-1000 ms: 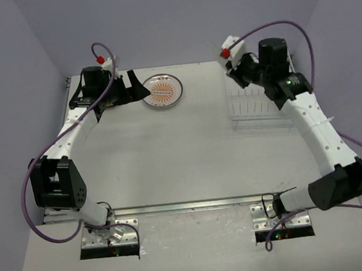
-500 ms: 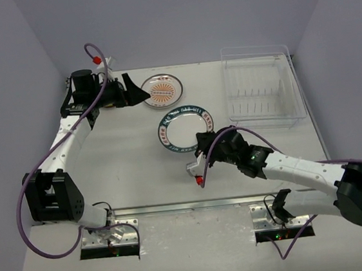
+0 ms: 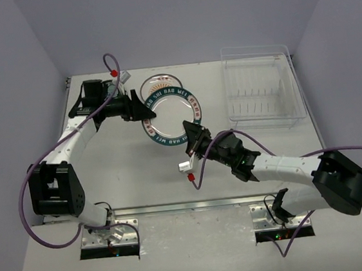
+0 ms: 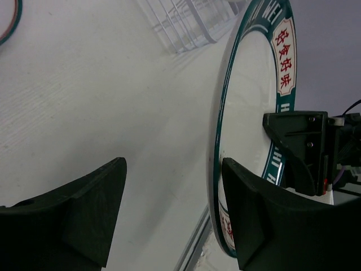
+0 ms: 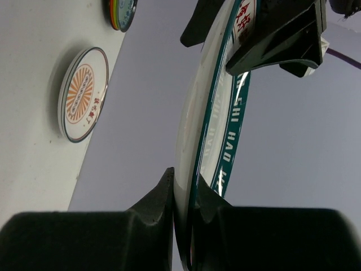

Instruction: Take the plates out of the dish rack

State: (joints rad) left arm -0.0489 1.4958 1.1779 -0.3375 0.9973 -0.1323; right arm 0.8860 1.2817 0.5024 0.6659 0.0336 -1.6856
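Above the white table [image 3: 120,174], the left gripper [image 3: 145,110] held its jaws apart around the tilted, face-up green-rimmed plate [image 3: 169,114], which the right gripper [image 3: 191,137] clamped, left of the dish rack [image 3: 262,122]; left ought to close squarely before right released

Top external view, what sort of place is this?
Probably a robot lab test cell, not a kitchen: plain walls box in a white table, two arms are bolted at its near edge, and the dish rack and green-rimmed plate look like props.

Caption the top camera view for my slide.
Right gripper holds a green-rimmed plate up to the open left gripper.
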